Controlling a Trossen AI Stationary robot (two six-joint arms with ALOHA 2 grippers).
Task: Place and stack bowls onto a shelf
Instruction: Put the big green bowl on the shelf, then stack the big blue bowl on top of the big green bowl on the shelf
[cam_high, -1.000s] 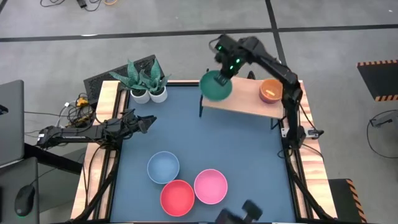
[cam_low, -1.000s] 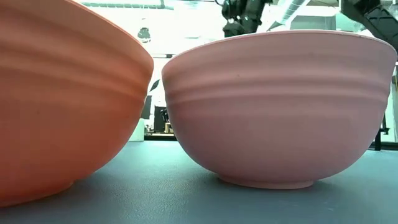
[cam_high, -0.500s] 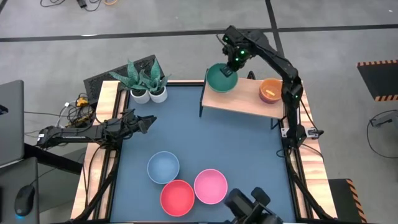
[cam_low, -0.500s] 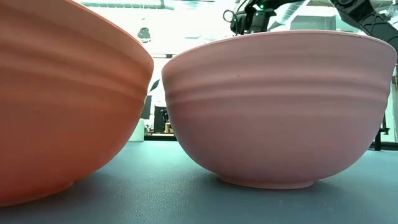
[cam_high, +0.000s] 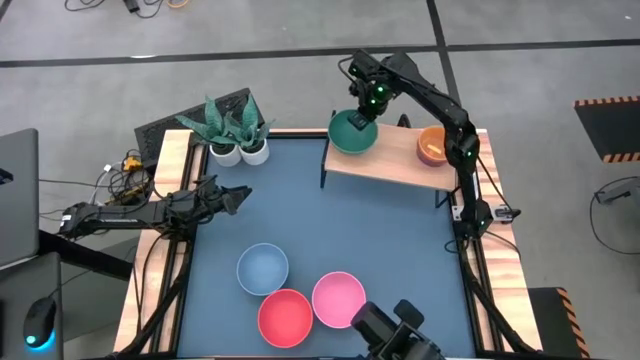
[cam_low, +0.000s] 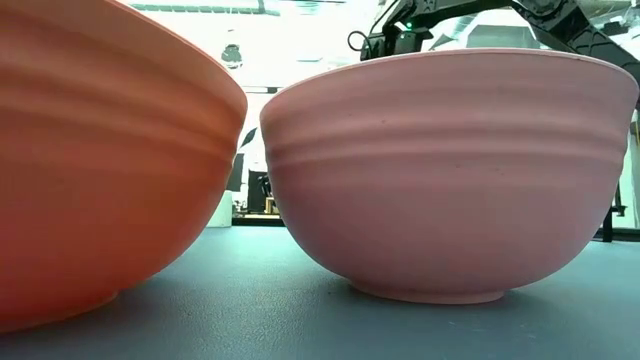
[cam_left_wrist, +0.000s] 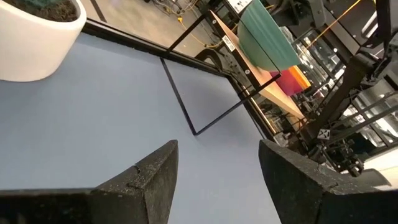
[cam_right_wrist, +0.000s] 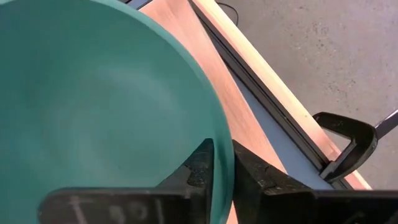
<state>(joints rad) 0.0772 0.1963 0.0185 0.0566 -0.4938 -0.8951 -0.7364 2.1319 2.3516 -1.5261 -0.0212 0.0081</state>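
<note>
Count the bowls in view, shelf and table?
5. Green bowl on the shelf, pinched by the right gripper; orange bowl beside it; blue bowl, red bowl, pink bowl on the table.

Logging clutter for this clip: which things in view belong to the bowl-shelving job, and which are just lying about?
Job:
green bowl, gripped at its rim by the right end effector
shelf
orange bowl on the shelf
blue bowl, red bowl, pink bowl on the table

Lying about:
two potted plants
laptop
</note>
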